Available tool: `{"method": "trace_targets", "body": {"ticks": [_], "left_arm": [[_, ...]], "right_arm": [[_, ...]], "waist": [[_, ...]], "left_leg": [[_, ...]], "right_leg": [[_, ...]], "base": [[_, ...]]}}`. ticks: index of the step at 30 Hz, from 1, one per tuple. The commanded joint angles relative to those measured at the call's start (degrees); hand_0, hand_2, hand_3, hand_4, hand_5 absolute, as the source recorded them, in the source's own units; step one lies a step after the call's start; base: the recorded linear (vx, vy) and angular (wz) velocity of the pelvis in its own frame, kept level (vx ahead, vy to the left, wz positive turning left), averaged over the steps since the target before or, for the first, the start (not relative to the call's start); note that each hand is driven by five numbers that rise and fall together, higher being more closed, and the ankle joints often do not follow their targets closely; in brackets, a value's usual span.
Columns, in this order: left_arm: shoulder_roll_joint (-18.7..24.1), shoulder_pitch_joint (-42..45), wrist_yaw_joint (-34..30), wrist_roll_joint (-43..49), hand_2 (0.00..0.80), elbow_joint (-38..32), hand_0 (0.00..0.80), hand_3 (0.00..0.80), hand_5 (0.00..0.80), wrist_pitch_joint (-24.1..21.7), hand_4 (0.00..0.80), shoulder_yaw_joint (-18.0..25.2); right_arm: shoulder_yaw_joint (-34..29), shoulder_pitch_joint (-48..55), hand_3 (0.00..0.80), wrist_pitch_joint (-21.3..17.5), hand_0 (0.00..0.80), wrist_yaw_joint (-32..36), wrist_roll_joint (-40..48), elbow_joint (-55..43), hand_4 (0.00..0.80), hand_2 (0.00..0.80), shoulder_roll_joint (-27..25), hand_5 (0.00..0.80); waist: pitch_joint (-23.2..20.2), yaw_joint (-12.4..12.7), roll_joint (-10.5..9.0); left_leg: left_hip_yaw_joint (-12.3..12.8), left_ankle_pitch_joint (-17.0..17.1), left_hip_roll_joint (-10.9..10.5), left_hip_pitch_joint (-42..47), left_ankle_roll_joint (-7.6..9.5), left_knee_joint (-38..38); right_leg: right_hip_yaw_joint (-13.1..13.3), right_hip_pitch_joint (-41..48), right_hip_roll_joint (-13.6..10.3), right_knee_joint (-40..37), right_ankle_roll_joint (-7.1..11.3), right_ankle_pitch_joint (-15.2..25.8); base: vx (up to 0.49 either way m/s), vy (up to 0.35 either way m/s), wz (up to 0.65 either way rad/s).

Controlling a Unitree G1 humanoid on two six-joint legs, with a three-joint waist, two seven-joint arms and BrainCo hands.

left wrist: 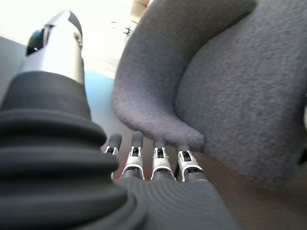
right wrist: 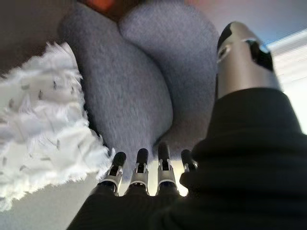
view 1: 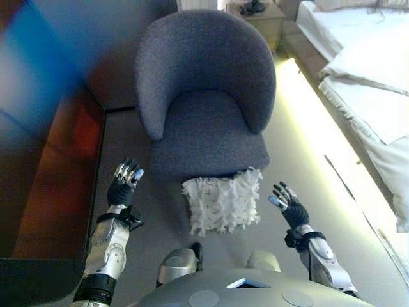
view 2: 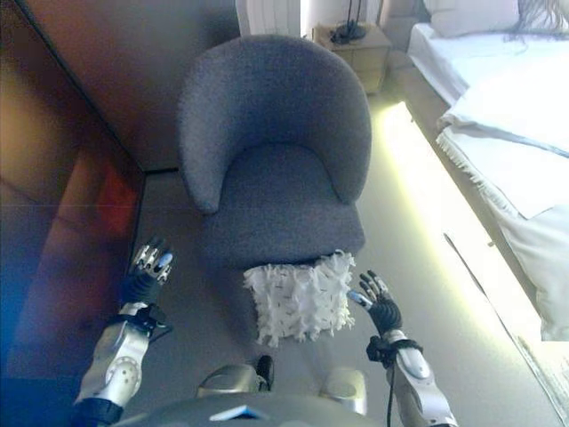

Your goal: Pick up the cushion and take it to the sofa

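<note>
Currently the white shaggy cushion (view 1: 222,204) leans on the floor against the front of the grey upholstered tub armchair (view 1: 208,96), between my two hands. I read the left hand (view 1: 123,184) and right hand (view 1: 287,203) as spread, fingers straight, holding nothing. I judge the cushion light, soft and compressible, its fringed cover non-slip; I would squeeze it by its opposite side edges.
</note>
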Motion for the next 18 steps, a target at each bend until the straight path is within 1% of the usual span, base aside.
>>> {"method": "trace_targets", "body": {"ticks": [1, 4, 5, 6, 7, 9, 11, 14, 16, 18], "left_arm": [[3.03, 1.47, 0.13, 2.64, 0.0, -4.61, 0.0, 0.0, 0.0, -1.35, 0.0, 1.56], [3.63, 1.4, 1.26, 2.07, 0.0, -5.53, 0.0, 0.0, 0.0, -1.64, 0.0, 1.29], [3.63, 1.59, 1.7, 2.1, 0.0, -5.97, 0.0, 0.0, 0.0, -1.88, 0.0, 1.1], [3.67, 1.96, 2.15, 2.2, 0.0, -6.51, 0.0, 0.0, 0.0, -2.12, 0.0, 0.9], [3.57, 2.26, 2.93, 2.25, 0.0, -7.03, 0.0, 0.0, 0.0, -2.28, 0.0, 0.71], [3.22, 2.91, 2.93, 2.0, 0.0, -7.52, 0.0, 0.0, 0.0, -2.18, 0.0, 1.14], [3.05, 3.33, 2.35, 1.82, 0.0, -6.82, 0.0, 0.0, 0.0, -2.04, 0.0, 1.87], [2.81, 3.47, 1.77, 1.16, 0.0, -5.45, 0.0, 0.0, 0.0, -2.12, 0.0, 2.45], [2.66, 3.29, 1.71, 1.3, 0.0, -5.5, 0.0, 0.0, 0.0, -2.39, 0.0, 2.4], [2.46, 2.7, 2.22, 1.3, 0.0, -5.62, 0.0, 0.0, 0.0, -2.63, 0.0, 1.92]], "right_arm": [[-0.35, -0.11, 0.0, -4.59, 0.0, 0.38, 0.72, -1.73, 0.0, 0.0, 1.0, 0.0], [-0.82, -0.84, 0.0, -5.35, 0.0, 1.53, 1.58, -0.65, 0.0, 0.0, 1.02, 0.0], [-0.83, -1.1, 0.0, -5.32, 0.0, 1.61, 1.7, -0.52, 0.0, 0.0, 1.06, 0.0], [-0.95, -1.32, 0.0, -5.1, 0.0, 1.68, 1.78, -0.47, 0.0, 0.0, 1.06, 0.0], [-0.77, -1.71, 0.0, -4.68, 0.0, 1.48, 1.64, -0.57, 0.0, 0.0, 0.97, 0.0], [-0.39, -2.22, 0.0, -3.96, 0.0, 1.05, 1.57, -0.94, 0.0, 0.0, 0.77, 0.0], [-0.6, -1.9, 0.0, -3.4, 0.0, 1.33, 1.28, -0.85, 0.0, 0.0, 0.82, 0.0], [-1.56, -0.78, 0.0, -2.47, 0.0, 2.71, 0.73, -0.38, 0.0, 0.0, 0.85, 0.0], [-2.04, -0.01, 0.0, -2.66, 0.0, 3.75, 0.78, -0.04, 0.0, 0.0, 0.61, 0.0], [-2.48, 0.03, 0.0, -2.39, 0.0, 4.62, 1.5, 0.68, 0.0, 0.0, 0.36, 0.0]], "waist": [[-1.67, -0.15, -0.87], [-0.28, -0.44, -1.05], [-0.12, -0.63, -1.61], [0.08, -0.7, -1.98], [0.25, -0.82, -2.53], [0.47, -1.19, -3.1], [0.29, -1.95, -3.57], [-0.33, -3.33, -3.9], [-1.02, -3.97, -4.06], [-1.83, -4.6, -4.14]], "left_leg": [[-1.32, 0.8, 0.12, -3.6, 1.58, 0.01], [-1.82, -0.95, 0.63, -2.41, 0.5, 0.99], [-1.84, -1.95, 0.34, -2.18, 0.24, 1.53], [-2.02, -2.93, 0.2, -1.82, 0.09, 1.81], [-2.05, -3.98, -0.13, -1.24, -0.12, 2.05], [-2.49, -5.66, -0.28, 0.21, -0.37, 1.98], [-2.88, -7.06, -0.36, 2.01, -0.5, 1.81], [-3.64, -8.7, 0.01, 5.77, -0.66, 1.03], [-4.43, -9.7, 0.62, 7.74, -0.97, 0.73], [-4.9, -10.55, 1.68, 9.15, -1.41, 0.96]], "right_leg": [[-1.09, 3.57, 0.06, -6.28, 3.04, 9.61], [-1.6, 1.48, -0.18, -18.86, 3.96, 11.11], [-1.45, 0.97, -0.43, -24.68, 4.9, 13.09], [-1.28, 0.63, -0.57, -28.23, 5.78, 14.0], [-1.52, -0.15, -0.86, -32.31, 6.86, 16.13], [-1.0, -1.65, -0.78, -36.89, 8.08, 18.59], [-0.04, -2.71, -0.18, -40.65, 8.93, 20.57], [0.75, -3.67, 0.82, -42.0, 9.26, 21.75], [1.3, -3.66, 1.4, -40.95, 9.14, 21.06], [1.92, -2.65, 2.07, -40.35, 9.14, 19.78]], "base": [[0.165, -0.102, -0.19], [0.164, -0.161, -0.25], [0.18, -0.17, -0.28], [0.219, -0.168, -0.27], [0.236, -0.14, -0.19], [0.277, -0.119, -0.02], [0.371, -0.111, 0.02], [0.44, -0.116, 0.23], [0.414, -0.158, 0.28], [0.44, -0.222, 0.41]]}}
